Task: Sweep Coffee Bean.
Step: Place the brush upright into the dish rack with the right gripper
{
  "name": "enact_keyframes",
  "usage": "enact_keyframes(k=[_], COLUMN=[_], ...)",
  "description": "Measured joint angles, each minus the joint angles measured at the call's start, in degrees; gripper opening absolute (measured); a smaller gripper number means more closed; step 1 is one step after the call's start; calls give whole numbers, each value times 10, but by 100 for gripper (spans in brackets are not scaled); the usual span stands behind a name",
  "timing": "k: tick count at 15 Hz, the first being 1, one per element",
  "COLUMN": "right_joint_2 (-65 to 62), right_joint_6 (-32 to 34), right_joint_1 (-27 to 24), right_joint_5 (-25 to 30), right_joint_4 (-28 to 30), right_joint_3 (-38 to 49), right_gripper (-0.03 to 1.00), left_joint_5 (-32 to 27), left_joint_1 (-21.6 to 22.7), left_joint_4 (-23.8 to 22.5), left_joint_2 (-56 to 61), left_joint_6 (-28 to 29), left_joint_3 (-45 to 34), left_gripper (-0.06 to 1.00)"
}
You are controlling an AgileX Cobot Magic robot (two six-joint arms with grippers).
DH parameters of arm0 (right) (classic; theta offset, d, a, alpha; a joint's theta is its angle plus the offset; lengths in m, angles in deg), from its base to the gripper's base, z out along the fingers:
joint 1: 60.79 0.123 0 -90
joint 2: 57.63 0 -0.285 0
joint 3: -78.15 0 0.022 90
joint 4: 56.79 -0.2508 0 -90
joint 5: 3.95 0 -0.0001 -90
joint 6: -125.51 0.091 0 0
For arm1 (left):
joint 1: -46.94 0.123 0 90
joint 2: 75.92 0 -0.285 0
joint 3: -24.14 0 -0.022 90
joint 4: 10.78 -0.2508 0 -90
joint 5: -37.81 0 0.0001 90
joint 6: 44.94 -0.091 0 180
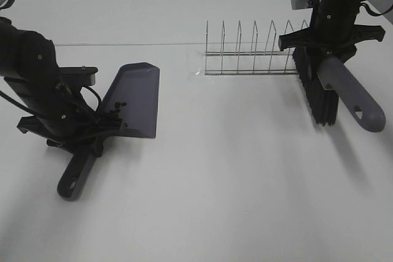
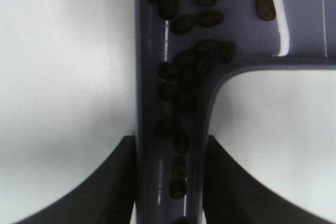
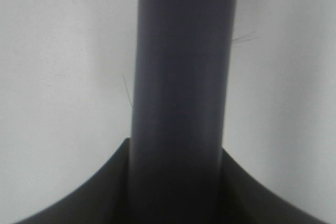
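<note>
My left gripper [image 1: 80,136] is shut on the handle of the purple-grey dustpan [image 1: 135,96], which rests on the white table at the left. Several coffee beans [image 1: 116,111] lie at the pan's rear. In the left wrist view the beans [image 2: 181,72] crowd the dustpan's [image 2: 304,24] neck between my two dark fingers [image 2: 113,182]. My right gripper [image 1: 325,47] is shut on the brush [image 1: 350,93] and holds it above the table at the right, black bristles [image 1: 316,93] hanging down. The right wrist view shows only the grey brush handle [image 3: 181,98] between the fingers [image 3: 105,192].
A wire dish rack [image 1: 255,50] stands at the back middle, just left of the brush. The white table [image 1: 245,182] stretches around both tools.
</note>
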Motion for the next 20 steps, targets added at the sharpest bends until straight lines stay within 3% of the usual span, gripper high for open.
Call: enact_keyframes(k=[5, 13, 20], right_joint_2=[61, 138, 160], right_joint_6=[-5, -11, -8], right_joint_1=[0, -1, -1], right_joint_5=[36, 36, 36], right_joint_4=[7, 27, 37], right_joint_3=[-94, -234, -249], right_gripper=[34, 34, 34], left_joint_5=[1, 1, 1], left_joint_1=[0, 0, 0], left_joint_4=[0, 0, 0], left_joint_2=[0, 0, 0], left_joint_6=[0, 0, 0], left_joint_3=[0, 0, 0], left_gripper=[35, 35, 35])
